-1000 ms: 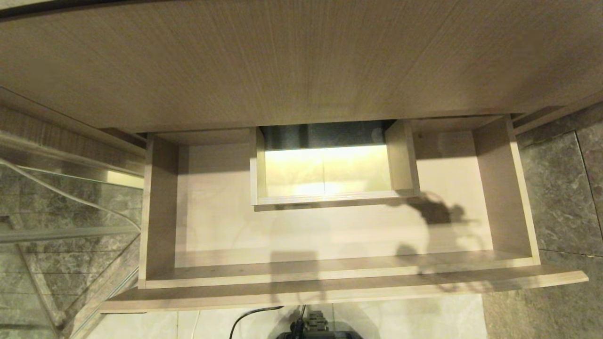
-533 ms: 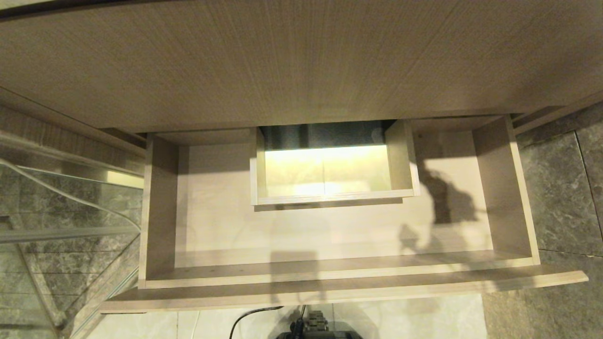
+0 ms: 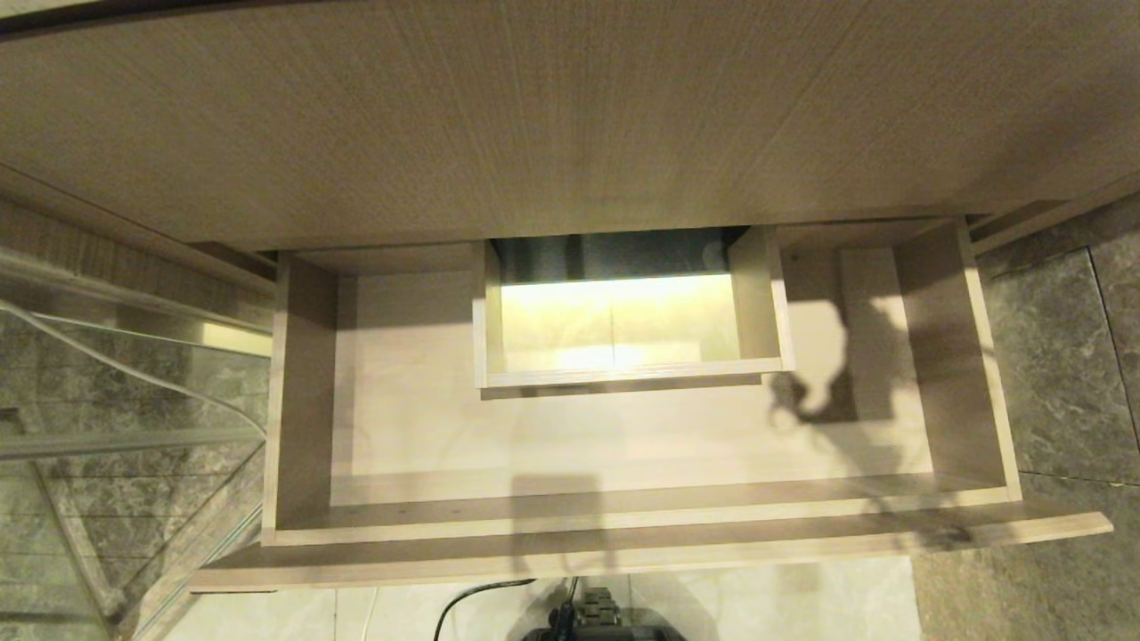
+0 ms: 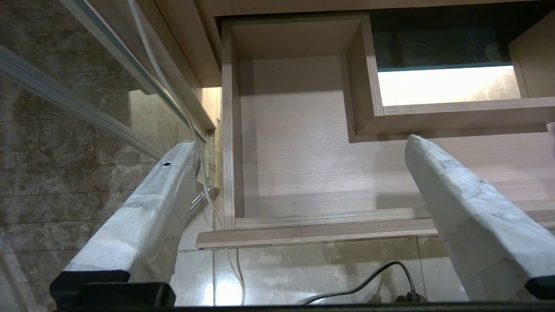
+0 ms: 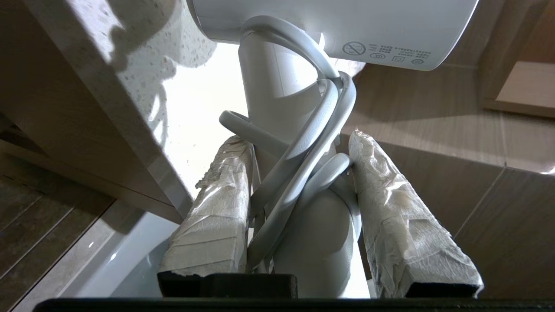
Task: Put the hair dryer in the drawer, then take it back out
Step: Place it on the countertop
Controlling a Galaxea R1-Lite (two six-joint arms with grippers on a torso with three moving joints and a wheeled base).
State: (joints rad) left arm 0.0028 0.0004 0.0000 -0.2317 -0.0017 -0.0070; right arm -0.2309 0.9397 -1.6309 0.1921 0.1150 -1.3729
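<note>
Drawer (image 3: 623, 525) pulled open, floor bare from above. Boxed cut-out (image 3: 623, 374) juts forward mid-back, splitting the rear into two side bays. Wood-grain panel (image 3: 570, 116) overhangs the back edge, blocking descent there.

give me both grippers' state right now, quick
Left gripper: open, holding nothing, parked near the drawer's front edge.
Right gripper: shut on the white hair dryer's handle and its wrapped cord.

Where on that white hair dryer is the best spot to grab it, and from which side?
By the handle, coming from its free end, fingers on opposite sides. It is a straight, narrow cylinder, unlike the wide barrel; the right end effector grips it so, over the wrapped cord.
</note>
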